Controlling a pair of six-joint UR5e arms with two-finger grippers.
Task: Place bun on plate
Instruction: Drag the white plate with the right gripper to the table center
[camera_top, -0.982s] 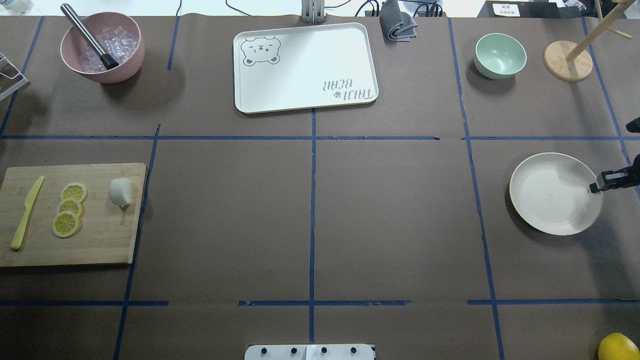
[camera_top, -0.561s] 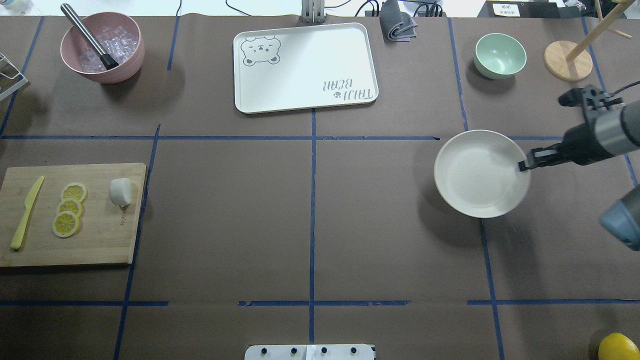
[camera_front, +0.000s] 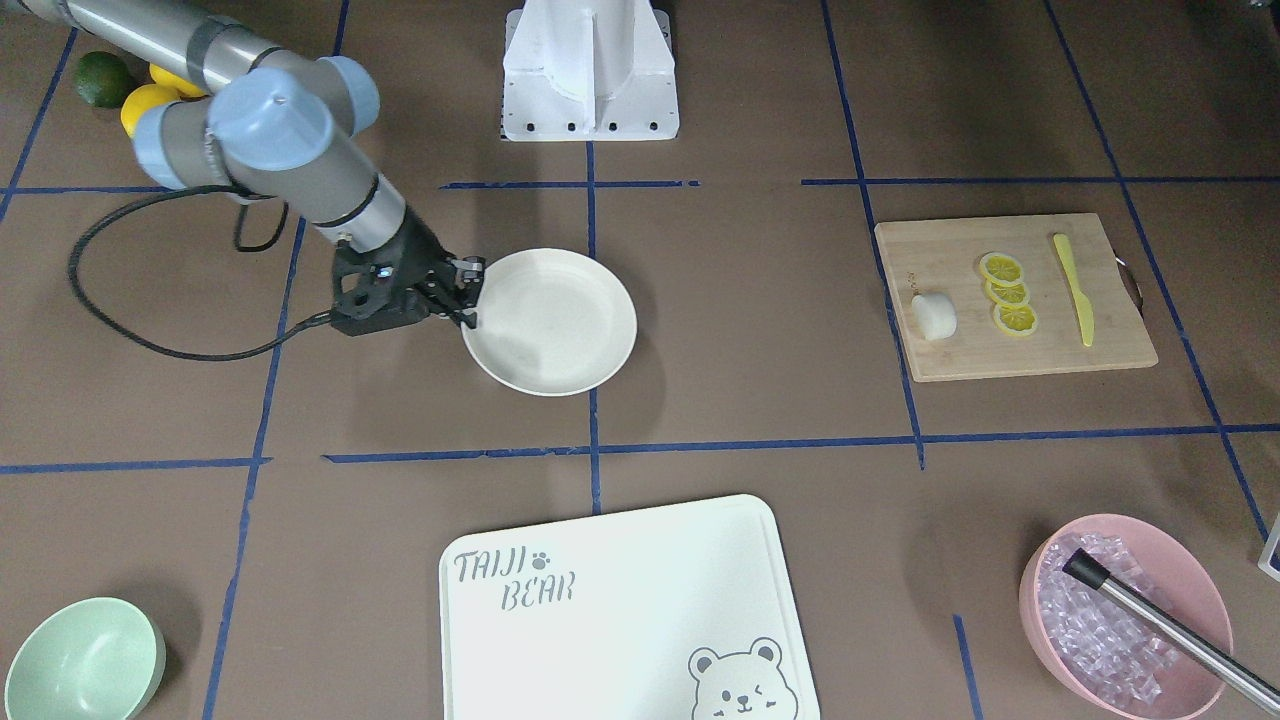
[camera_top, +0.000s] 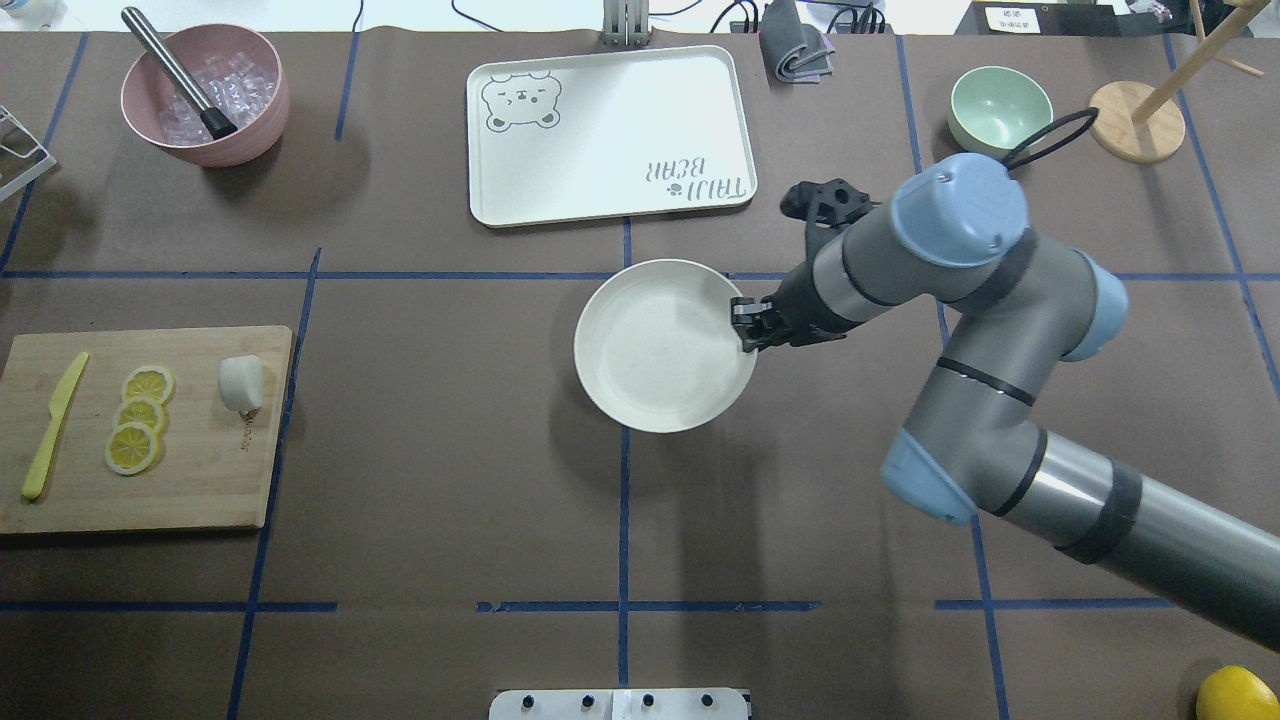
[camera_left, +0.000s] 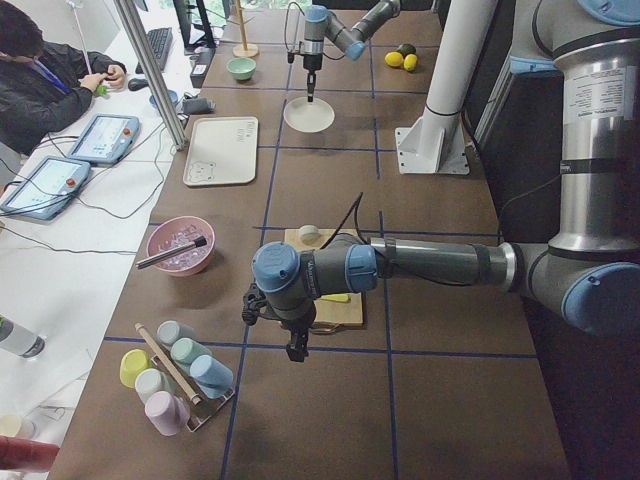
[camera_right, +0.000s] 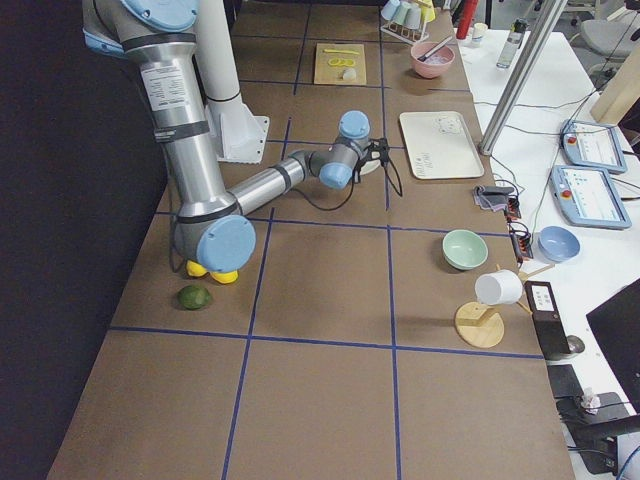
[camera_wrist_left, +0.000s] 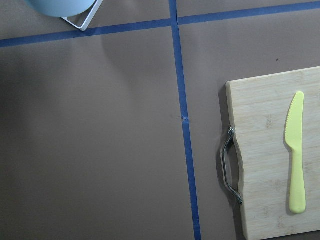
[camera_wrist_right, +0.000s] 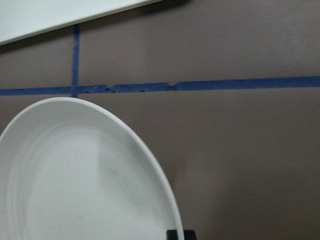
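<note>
The bun (camera_top: 241, 382) is a small white lump lying on the wooden cutting board (camera_top: 200, 480) at the table's left, also seen from the front (camera_front: 933, 315). The cream plate (camera_top: 650, 350) is at the table's middle, over the blue centre line. My right gripper (camera_top: 745, 326) is shut on the plate's right rim, and the front view shows the same grip (camera_front: 470, 295). The right wrist view shows the plate (camera_wrist_right: 75, 185) filling its lower left. My left gripper (camera_left: 297, 350) hangs beyond the board's outer end, far from the bun; I cannot tell whether it is open.
Lemon slices (camera_top: 140, 415) and a yellow knife (camera_top: 52, 428) share the board. At the back stand a white bear tray (camera_top: 610, 130), a pink bowl (camera_top: 262, 120) of ice with a metal tool, a mint bowl (camera_top: 1000, 110) and a wooden stand (camera_top: 1137, 122).
My right arm has swept left with the plate in its grip, from the table's right side to the middle. The bun and board have not moved.
</note>
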